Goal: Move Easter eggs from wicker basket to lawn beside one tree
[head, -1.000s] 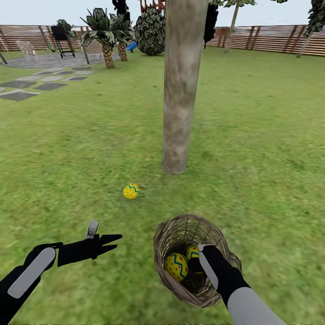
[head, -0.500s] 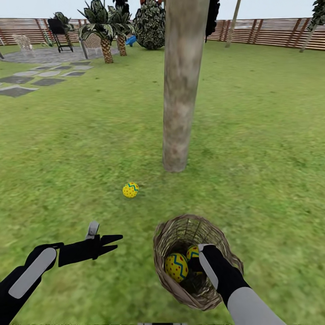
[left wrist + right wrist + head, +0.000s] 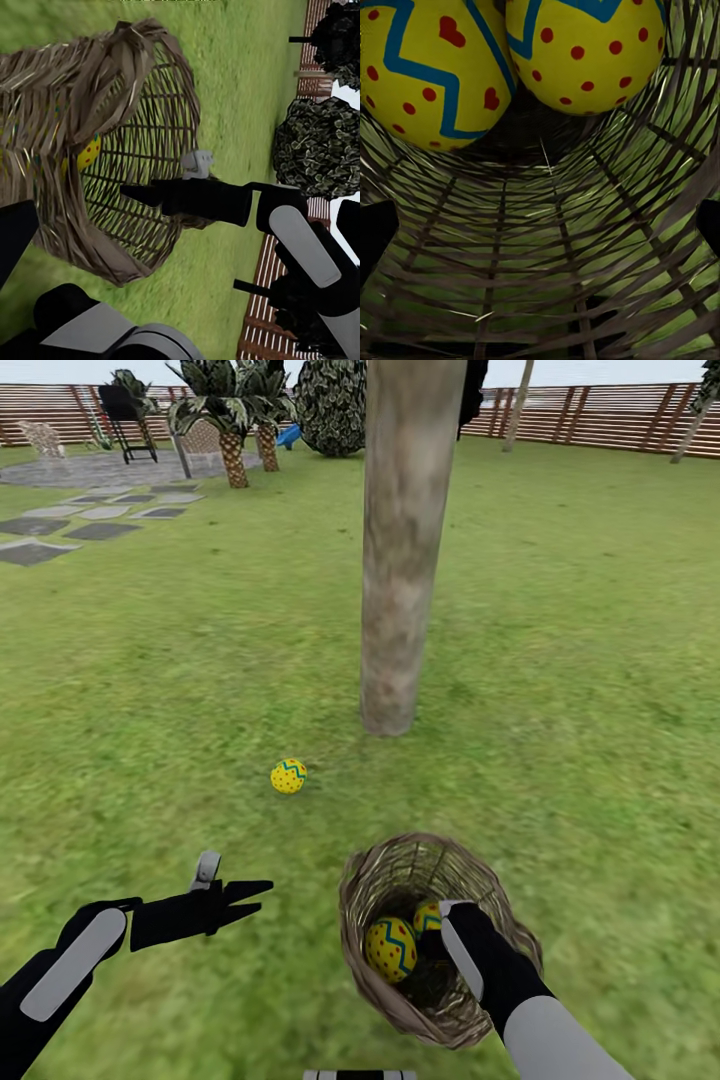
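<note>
Inside the wicker basket (image 3: pixel 400 865), two eggs (image 3: pixel 391 949) lie beside the right hand (image 3: pixel 445 935).

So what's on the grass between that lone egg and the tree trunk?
Nothing: in the head view, bare lawn separates the egg from the tree.

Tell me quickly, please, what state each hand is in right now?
Left hand: open, holding nothing, above the green grass lawn.
Right hand: down inside the brown woven wicker basket beside two yellow zigzag-painted eggs; open or closed cannot be told.
</note>
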Controlling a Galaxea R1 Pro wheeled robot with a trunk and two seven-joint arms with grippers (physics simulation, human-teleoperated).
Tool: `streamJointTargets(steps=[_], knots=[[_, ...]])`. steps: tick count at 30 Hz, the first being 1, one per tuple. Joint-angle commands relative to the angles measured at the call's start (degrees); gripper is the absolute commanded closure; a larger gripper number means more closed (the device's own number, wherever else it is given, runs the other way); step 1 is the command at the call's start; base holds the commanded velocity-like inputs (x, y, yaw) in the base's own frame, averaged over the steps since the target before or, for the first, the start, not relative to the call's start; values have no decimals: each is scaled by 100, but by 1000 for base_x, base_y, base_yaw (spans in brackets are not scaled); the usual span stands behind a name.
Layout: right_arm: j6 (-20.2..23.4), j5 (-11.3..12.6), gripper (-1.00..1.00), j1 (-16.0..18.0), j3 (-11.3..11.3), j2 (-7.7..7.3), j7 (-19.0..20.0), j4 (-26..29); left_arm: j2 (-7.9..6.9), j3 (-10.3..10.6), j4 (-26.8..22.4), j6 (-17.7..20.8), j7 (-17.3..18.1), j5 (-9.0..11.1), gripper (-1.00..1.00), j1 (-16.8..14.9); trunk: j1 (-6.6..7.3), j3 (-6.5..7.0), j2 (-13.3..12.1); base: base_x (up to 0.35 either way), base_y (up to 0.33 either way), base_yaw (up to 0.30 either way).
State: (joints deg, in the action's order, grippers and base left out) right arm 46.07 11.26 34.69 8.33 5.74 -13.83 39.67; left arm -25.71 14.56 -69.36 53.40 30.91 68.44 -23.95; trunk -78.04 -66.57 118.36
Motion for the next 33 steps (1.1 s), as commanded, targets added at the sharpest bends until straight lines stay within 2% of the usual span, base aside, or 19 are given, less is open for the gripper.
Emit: streamJointTargets(steps=[1, 33], knots=[[16, 60, -100, 3, 19, -3, -53, 6, -4, 9, 2, 13, 16, 3, -100, -4, -1, -14, 2, 166, 0, 0], [25, 61, -100, 19, 0, 0, -50, 62, 31, 46, 2, 13, 20, 3, -100, -2, -1, -313, 2, 7, 0, 0]])
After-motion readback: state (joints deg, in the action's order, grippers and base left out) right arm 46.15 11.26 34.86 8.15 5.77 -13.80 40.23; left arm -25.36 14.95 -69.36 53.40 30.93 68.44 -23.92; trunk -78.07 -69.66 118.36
